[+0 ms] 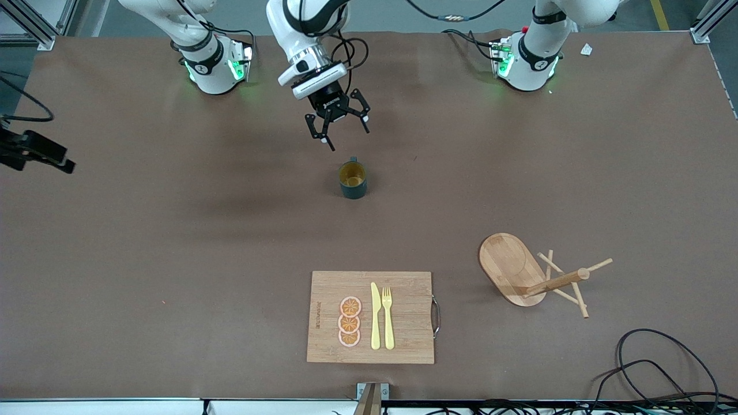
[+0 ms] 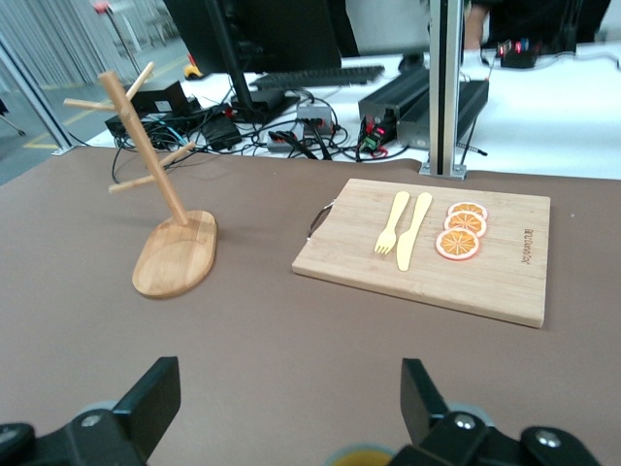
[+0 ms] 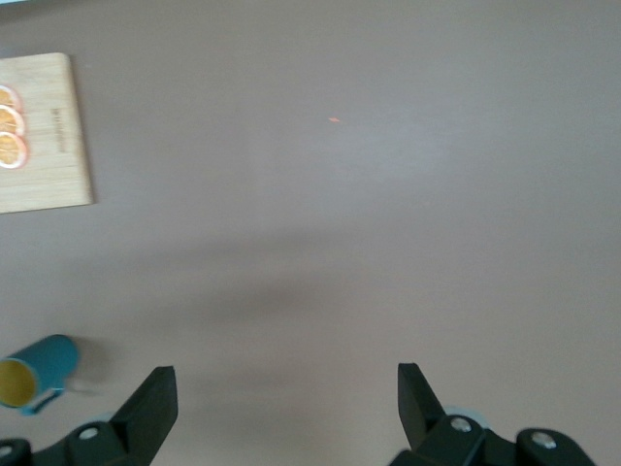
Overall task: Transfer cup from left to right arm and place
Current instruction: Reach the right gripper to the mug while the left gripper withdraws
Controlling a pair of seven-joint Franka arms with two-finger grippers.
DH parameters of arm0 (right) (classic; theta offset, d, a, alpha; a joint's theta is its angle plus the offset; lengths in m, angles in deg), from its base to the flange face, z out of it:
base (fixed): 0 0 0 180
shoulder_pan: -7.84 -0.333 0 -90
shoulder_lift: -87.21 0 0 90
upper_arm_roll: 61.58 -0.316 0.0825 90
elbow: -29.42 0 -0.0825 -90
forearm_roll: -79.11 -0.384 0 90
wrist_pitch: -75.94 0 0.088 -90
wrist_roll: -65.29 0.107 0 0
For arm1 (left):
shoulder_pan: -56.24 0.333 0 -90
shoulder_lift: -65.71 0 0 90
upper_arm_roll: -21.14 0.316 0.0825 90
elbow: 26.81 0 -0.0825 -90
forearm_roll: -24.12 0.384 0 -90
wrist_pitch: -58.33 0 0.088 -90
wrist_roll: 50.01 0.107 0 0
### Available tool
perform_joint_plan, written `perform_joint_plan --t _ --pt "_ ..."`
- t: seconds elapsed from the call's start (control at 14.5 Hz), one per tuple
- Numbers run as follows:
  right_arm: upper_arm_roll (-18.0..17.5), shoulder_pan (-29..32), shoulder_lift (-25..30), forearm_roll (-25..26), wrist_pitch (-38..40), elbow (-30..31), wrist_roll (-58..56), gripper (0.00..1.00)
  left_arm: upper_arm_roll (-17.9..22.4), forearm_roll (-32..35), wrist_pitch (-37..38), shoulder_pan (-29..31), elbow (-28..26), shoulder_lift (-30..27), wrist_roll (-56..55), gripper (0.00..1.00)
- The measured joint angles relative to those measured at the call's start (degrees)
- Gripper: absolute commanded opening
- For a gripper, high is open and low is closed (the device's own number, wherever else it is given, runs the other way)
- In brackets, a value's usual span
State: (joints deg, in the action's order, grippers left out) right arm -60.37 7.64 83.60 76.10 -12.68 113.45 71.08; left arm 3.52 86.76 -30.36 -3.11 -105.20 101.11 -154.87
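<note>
Where one cup (image 1: 353, 180) stands, left gripper (image 1: 347, 137) hovers open; three orange slices (image 1: 349, 321)

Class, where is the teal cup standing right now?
In the front view the cup stands upright mid-table, farther from the front camera than the cutting board, with the left gripper hovering well above the table.

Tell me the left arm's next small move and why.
Probably lower the left gripper around the cup. Its fingers are open and it hangs roughly over the cup, which stands upright and unheld on the table. The right gripper waits open above the table.
</note>
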Motion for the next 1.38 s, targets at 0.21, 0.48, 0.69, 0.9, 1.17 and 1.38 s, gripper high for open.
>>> perform_joint_plan --t 0.21,0.48,0.69,0.9,1.17,1.38 --pt "-0.34 -7.99 -0.24 0.05 -0.69 1.15 12.09 1.0 0.0 -5.74 -3.47 5.54 -0.03 -6.49 12.67 1.0" --pt "-0.62 -17.77 -0.76 0.23 -1.76 4.94 20.67 1.0 0.05 -13.83 -8.78 13.86 -0.1 -11.7 29.91 1.0" --pt "-0.61 -23.13 -1.88 0.2 -12.46 12.07 28.17 1.0 0.06 -19.66 -13.07 19.85 -0.07 -12.89 40.94 1.0" --pt "-0.64 -30.72 -5.53 0.55 -18.33 16.12 37.62 1.0 0.04 -25.67 -15.96 24.65 -0.01 -12.92 48.89 1.0" --pt "-0.56 -34.84 -12.16 0.93 -25.55 17.42 43.65 1.0 0.06 -35.25 -16.91 31.75 1.05 -13.73 59.01 1.0" --pt "-0.53 -36.15 -13.54 1.29 -32.03 20.74 44.6 1.0 0.46 -43.86 -16.85 37.44 1.41 -15.87 66.28 1.0"
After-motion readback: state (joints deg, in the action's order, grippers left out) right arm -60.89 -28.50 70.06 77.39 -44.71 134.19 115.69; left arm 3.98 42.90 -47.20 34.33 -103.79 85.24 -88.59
